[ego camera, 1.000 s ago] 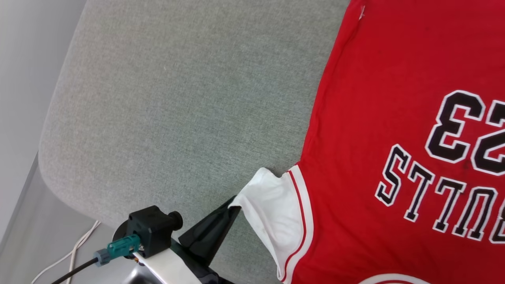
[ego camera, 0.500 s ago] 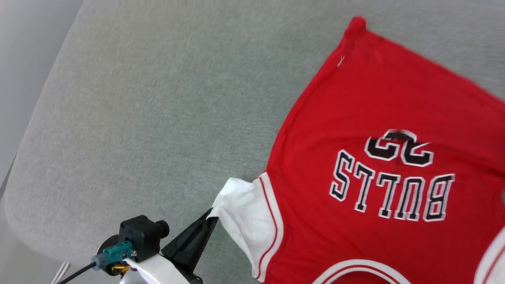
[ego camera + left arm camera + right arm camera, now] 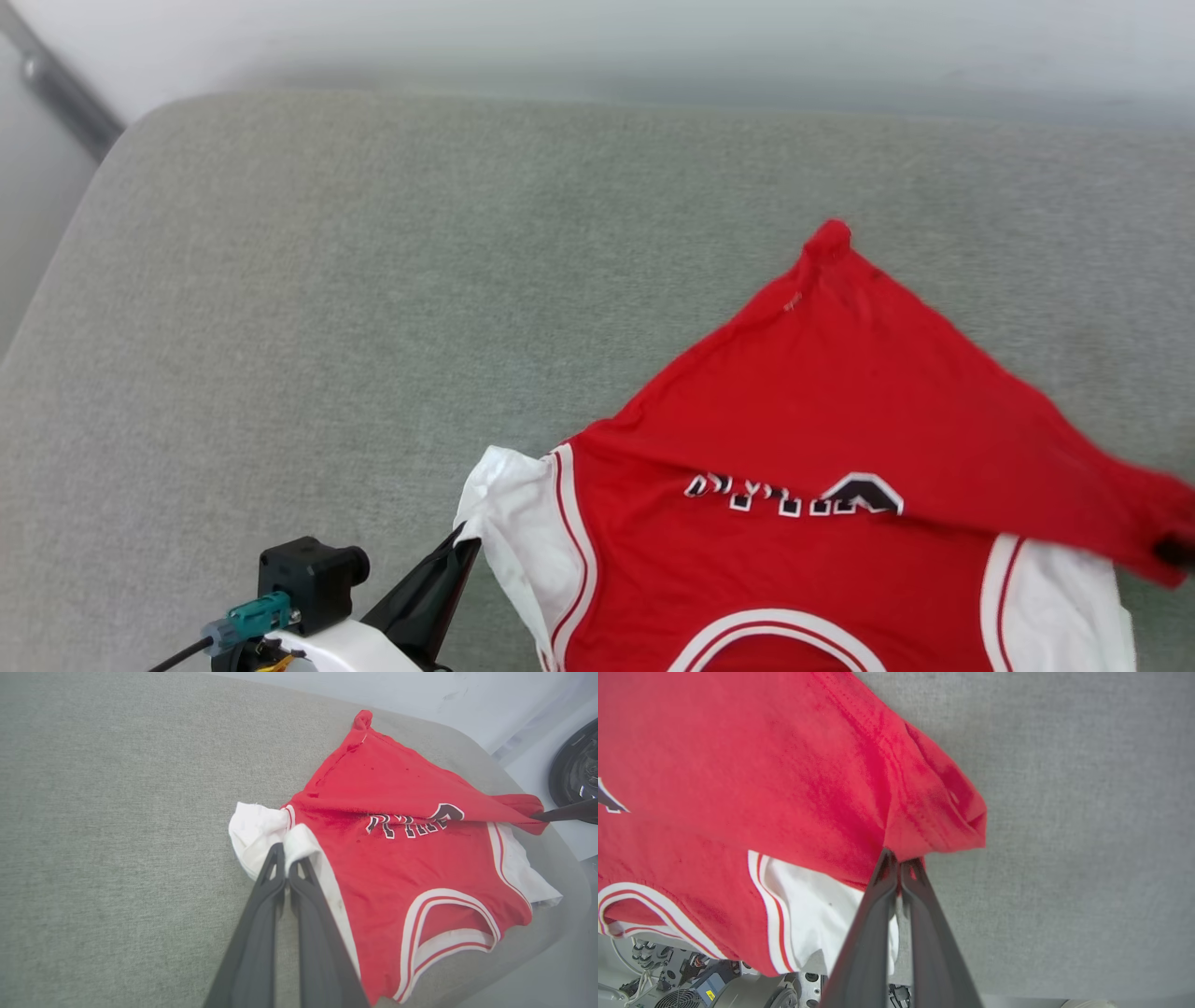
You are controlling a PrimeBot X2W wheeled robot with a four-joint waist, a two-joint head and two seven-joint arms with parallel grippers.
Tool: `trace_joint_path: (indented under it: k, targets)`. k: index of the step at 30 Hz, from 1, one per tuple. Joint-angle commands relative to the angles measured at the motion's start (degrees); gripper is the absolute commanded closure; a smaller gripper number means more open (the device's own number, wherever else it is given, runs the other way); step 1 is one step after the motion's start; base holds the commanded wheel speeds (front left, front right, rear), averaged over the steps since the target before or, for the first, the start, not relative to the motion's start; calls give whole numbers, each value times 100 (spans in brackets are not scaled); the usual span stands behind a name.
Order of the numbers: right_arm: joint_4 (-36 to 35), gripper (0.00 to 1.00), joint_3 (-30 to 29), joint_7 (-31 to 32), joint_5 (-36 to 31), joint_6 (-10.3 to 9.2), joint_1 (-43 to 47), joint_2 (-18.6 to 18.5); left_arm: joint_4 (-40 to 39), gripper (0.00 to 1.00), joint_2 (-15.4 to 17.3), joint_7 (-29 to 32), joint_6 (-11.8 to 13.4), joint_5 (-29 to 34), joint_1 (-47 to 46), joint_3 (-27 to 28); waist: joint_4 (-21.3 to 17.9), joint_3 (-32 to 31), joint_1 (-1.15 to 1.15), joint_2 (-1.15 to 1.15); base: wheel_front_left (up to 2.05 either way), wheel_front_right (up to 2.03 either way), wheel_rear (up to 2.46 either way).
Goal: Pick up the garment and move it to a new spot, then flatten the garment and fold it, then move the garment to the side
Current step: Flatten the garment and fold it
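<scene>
The red garment (image 3: pixel 822 392) lies on a grey cushion (image 3: pixel 327 327), collar toward me. Its far hem is doubled back over the black-and-white graphic (image 3: pixel 794 493), which is half hidden. My left gripper (image 3: pixel 464 543) is shut on the edge of the white sleeve (image 3: pixel 509 504); the left wrist view shows the sleeve (image 3: pixel 257 826) pinched between the fingers of the left gripper (image 3: pixel 286 851). My right gripper (image 3: pixel 899 858) is shut on a red hem corner (image 3: pixel 943 812), held just above the other white sleeve (image 3: pixel 817 914). In the head view the right gripper (image 3: pixel 1178 553) is at the right edge.
The cushion's rounded edge (image 3: pixel 56 280) drops off at the left, and a pale wall (image 3: pixel 597 37) runs behind it. A dark bar (image 3: pixel 61 98) slants at the top left. Robot base parts (image 3: pixel 682 989) lie below the cushion's near edge.
The camera has swung, shifting the whole picture. The far hem, pulled by my right gripper, has come back over the shirt and now covers most of the number and lettering. The left gripper keeps its hold.
</scene>
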Motion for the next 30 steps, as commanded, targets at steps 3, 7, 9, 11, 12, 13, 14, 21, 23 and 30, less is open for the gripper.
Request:
trace_joint_path:
  k: [3,7,9,11,12,13,14,21,23,30]
  targets:
    - [-321,100,-86,-207,120,-2,624,196,148,100,-79,-79,-50,-16,32,-26,-244,-247,1,0,0,0,0]
    - [-535,100,-126,-402,141,-2,1165,348,288,100,-115,-129,-89,-69,75,-38,-342,-351,1,0,0,0,0]
    - [-562,100,-129,-486,175,-2,1366,423,331,100,-128,-148,-102,-94,88,-38,-368,-386,1,0,0,0,0]
    - [-561,100,-118,-577,193,-3,1517,455,363,100,-143,-182,-113,-96,85,-34,-387,-403,1,0,0,0,0]
    - [-554,100,-99,-612,193,-2,1574,468,378,100,-151,-194,-114,-100,85,-33,-397,-409,1,0,0,0,0]
    - [-537,100,-83,-645,196,-2,1624,481,389,100,-161,-202,-110,-106,83,-37,-406,-416,1,0,0,0,0]
    - [-519,100,-66,-686,185,-2,1665,484,402,100,-167,-214,-117,-110,84,-43,-412,-423,1,0,0,0,0]
    - [-745,0,65,-842,122,-2,1413,202,420,100,-159,-262,-152,-104,24,-41,-398,-395,1,0,0,0,0]
    - [-975,0,137,-760,180,-2,1246,93,410,100,-144,-271,-156,-93,-6,-36,-370,-359,1,0,0,0,0]
    - [-1667,0,577,-271,245,-2,147,-64,378,100,-137,-270,-212,-49,-146,-53,-149,-127,1,0,0,0,0]
